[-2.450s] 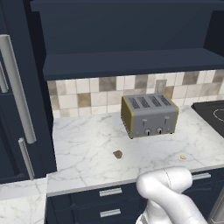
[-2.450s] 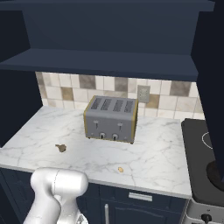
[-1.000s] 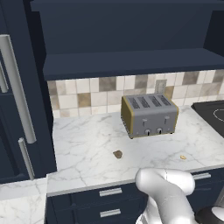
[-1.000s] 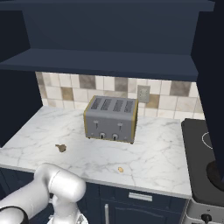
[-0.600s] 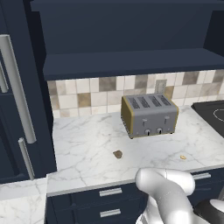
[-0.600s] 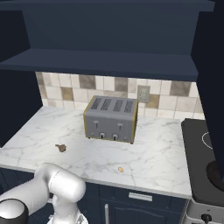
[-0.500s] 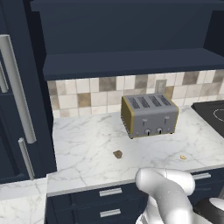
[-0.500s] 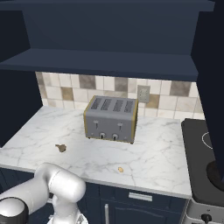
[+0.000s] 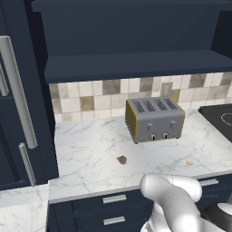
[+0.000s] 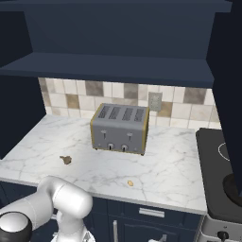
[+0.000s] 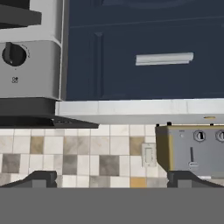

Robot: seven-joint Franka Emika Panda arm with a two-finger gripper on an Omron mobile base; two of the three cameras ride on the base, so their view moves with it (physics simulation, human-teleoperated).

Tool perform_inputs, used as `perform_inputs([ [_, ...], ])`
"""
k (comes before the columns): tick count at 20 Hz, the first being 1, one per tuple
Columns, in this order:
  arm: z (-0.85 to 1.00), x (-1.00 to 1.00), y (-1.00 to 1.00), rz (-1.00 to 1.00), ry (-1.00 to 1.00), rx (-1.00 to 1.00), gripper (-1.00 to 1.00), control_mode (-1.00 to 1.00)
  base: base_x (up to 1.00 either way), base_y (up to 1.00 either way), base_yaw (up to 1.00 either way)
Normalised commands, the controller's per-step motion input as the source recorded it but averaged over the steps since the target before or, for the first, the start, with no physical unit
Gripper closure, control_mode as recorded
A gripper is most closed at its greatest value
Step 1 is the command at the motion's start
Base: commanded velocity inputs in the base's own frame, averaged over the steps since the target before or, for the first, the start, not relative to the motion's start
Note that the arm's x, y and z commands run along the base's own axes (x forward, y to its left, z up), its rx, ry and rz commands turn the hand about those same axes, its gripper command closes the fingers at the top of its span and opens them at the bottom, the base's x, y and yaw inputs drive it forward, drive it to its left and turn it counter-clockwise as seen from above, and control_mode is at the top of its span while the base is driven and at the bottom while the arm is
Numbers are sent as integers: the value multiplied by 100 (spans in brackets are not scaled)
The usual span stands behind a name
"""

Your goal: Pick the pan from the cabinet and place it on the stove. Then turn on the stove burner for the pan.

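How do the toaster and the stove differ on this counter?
The toaster is a silver box with a yellow side, standing up from the marble counter; the stove is a flat glossy black cooktop with thin white rings, level with the countertop. The toaster sits mid-counter, the stove at its right end. The toaster carries nothing; the stove carries a dark round pan.

A silver toaster (image 9: 155, 119) stands on the marble counter (image 9: 90, 158) near 2 crumbs (image 9: 122, 159).
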Motion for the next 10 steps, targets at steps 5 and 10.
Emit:
perform_inputs([
  [5,0,24,0,0,-8,0,-100,-100,0,0,0],
  [10,-4,23,-2,0,-2,0,-100,-100,0,0,0],
])
